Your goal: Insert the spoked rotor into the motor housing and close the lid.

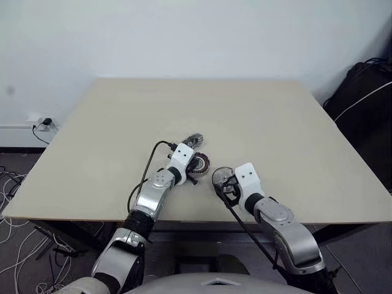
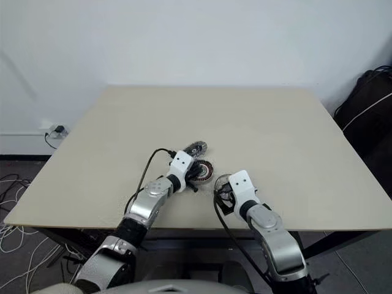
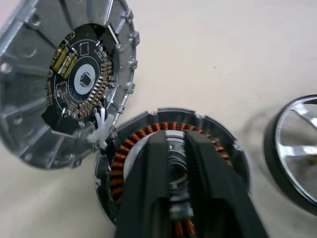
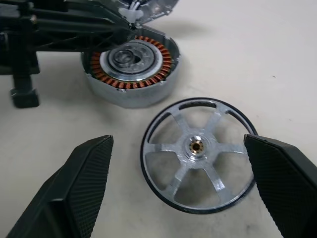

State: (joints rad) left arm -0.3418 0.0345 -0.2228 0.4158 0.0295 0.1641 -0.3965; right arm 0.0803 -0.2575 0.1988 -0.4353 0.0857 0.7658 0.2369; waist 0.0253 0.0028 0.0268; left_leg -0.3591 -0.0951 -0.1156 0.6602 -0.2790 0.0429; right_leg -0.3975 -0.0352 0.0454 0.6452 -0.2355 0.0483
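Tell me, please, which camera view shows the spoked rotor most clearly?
The right wrist view: the spoked rotor lies flat on the table between the open right gripper's fingers, with rim, spokes and hub all visible. The left wrist view catches its edge; the eye views show it small beside that gripper.

Head stereo pair looks forward and down over the desk (image 1: 294,122) from above its near edge, both eyes sharing the whole desktop and back wall. Left wrist camera sits very close, looking along its end effector (image 3: 178,148) onto the motor housing (image 3: 225,148). Right wrist camera, close too, shares that housing and sees the spoked rotor (image 4: 198,153).
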